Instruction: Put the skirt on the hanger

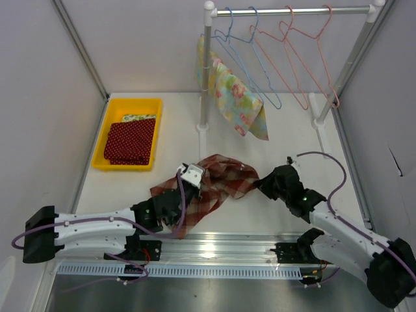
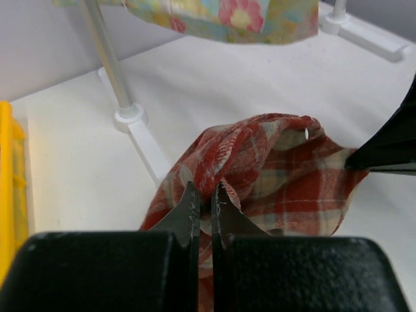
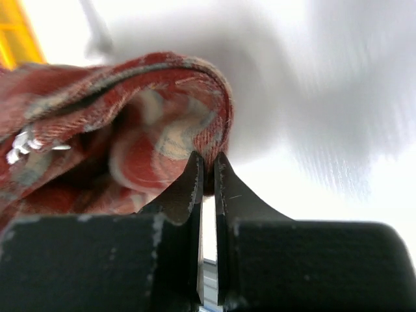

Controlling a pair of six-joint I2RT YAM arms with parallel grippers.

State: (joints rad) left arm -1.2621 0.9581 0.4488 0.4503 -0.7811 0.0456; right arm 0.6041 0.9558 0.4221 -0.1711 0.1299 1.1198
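Observation:
A red plaid skirt (image 1: 224, 179) hangs bunched over the white table between my two arms. My left gripper (image 1: 195, 175) is shut on a fold at its left edge, and the cloth is pinched between the tips (image 2: 206, 193). My right gripper (image 1: 259, 184) is shut on the skirt's right hem, which sits between the tips (image 3: 209, 162). The skirt (image 3: 97, 104) sags open between the two grips. An empty blue hanger (image 1: 250, 58) and pink hangers (image 1: 305, 58) hang on the rail (image 1: 286, 10) at the back.
A floral cloth (image 1: 237, 97) hangs from the rail's left end. A yellow tray (image 1: 133, 102) at the left holds a folded red dotted cloth (image 1: 130, 141). The rack's post and foot (image 2: 130, 117) stand just behind the skirt. Grey walls close in both sides.

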